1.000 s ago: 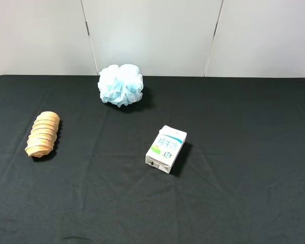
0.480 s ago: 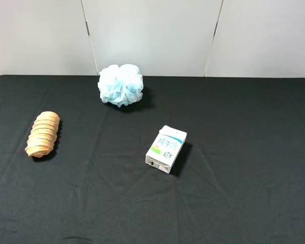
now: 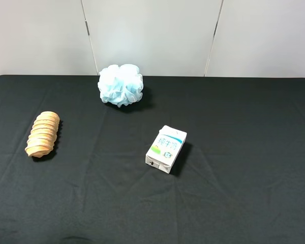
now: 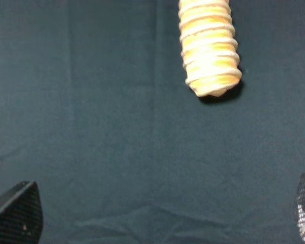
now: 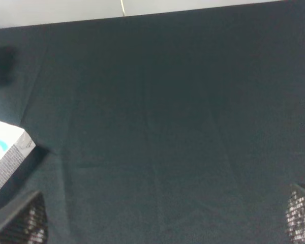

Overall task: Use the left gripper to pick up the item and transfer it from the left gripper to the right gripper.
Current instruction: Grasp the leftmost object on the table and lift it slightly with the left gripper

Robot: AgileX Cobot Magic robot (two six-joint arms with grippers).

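The black-clothed table [image 3: 244, 168] is carrying three things. The pale blue bath puff [image 3: 120, 85] is sitting near the far edge, left of the middle. The item [image 3: 42, 134] is lying flat close to the left edge, its long axis running from the near edge toward the far one, with the far end leaning slightly right. The white carton [image 3: 165, 148] is lying near the middle. The left gripper [image 4: 160, 216] is hanging apart from the item, its fingers [image 4: 18, 213] spread wide and holding nothing. The right gripper [image 5: 160, 218] is hovering near the carton, its fingers [image 5: 20, 223] likewise spread.
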